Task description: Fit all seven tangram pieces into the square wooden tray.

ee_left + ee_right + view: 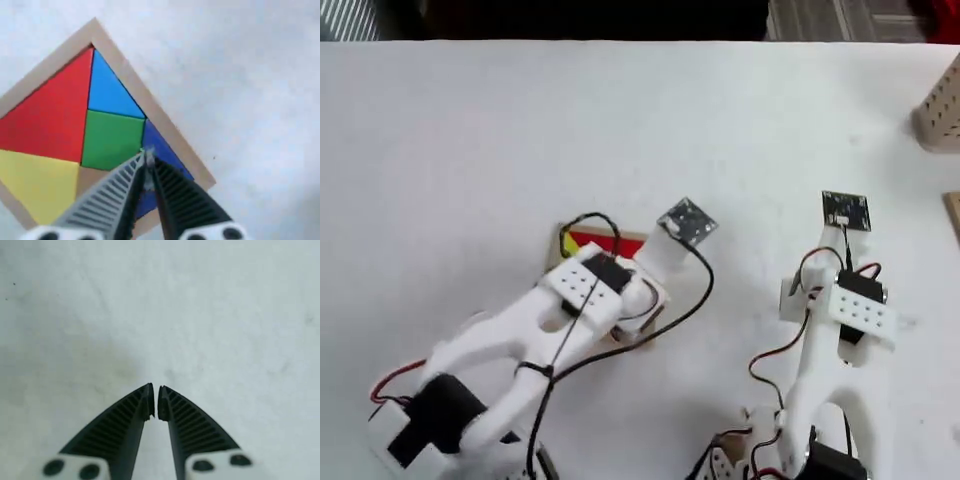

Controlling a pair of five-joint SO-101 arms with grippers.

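— Jaws on the left arm: state and position?
— Together, tips touching, nothing clamped. They hang over the tray [125, 75], tips above the dark blue piece [162, 150] where it meets the green square [112, 140].
— Tray contents?
— Red triangle [50, 110], yellow triangle [35, 180], light blue triangle [107, 90], green square and dark blue piece lie inside the rim. A bare wooden gap [92, 177] shows beside the green square and the yellow triangle. The corner under the jaws is hidden.
— Step in hand?
— Probably seating the dark blue piece. Procedure: keep the jaws together, press lightly on the piece face, and slide it along the rim until flush. Avoid sideways force on the rim, since the tray may skid on the table [470, 130].
— Orientation?
— The tray is square, so it has no long axis. In the high view it lies under the left arm's wrist, its far edge roughly parallel to the table's far edge. The dark blue piece has its long side facing inward, across the tray's corner.
— Right arm?
— Its jaws are likewise together, over bare table, well apart from the tray.
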